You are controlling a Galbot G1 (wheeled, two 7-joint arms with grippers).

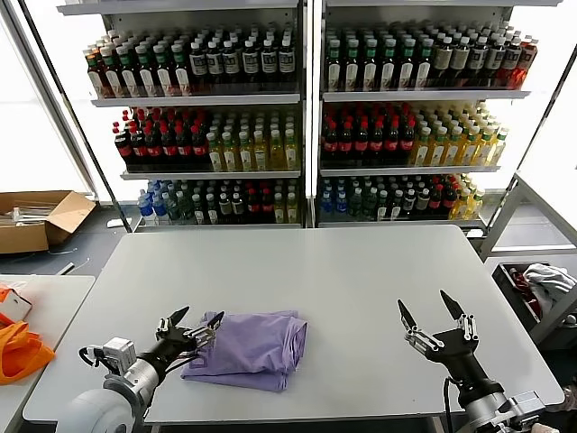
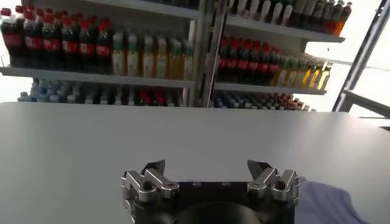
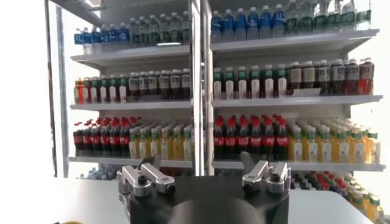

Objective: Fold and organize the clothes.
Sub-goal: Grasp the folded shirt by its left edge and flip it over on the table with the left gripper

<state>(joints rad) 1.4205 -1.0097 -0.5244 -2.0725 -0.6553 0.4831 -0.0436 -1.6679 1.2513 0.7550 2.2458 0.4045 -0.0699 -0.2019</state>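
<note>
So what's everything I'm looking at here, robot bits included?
Folded lavender thin-fabric T-shirt: one, light purple, near front edge of table, left of centre.
Large flat table: one, pale grey, before the robot.
Shelving racks of drink bottles: two, bottles red, yellow, dark, blue, behind the table.
Open cardboard box: one, brown, floor at far left.
Orange fabric item: one, on side table at left.
Left gripper: one, black, open, at the shirt's left edge.
Right gripper: one, black, open, above bare table at right.

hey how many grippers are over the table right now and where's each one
2. The left gripper is open at the near left of the white table, beside the folded lavender T-shirt. The right gripper is open at the near right, over bare tabletop.
</note>
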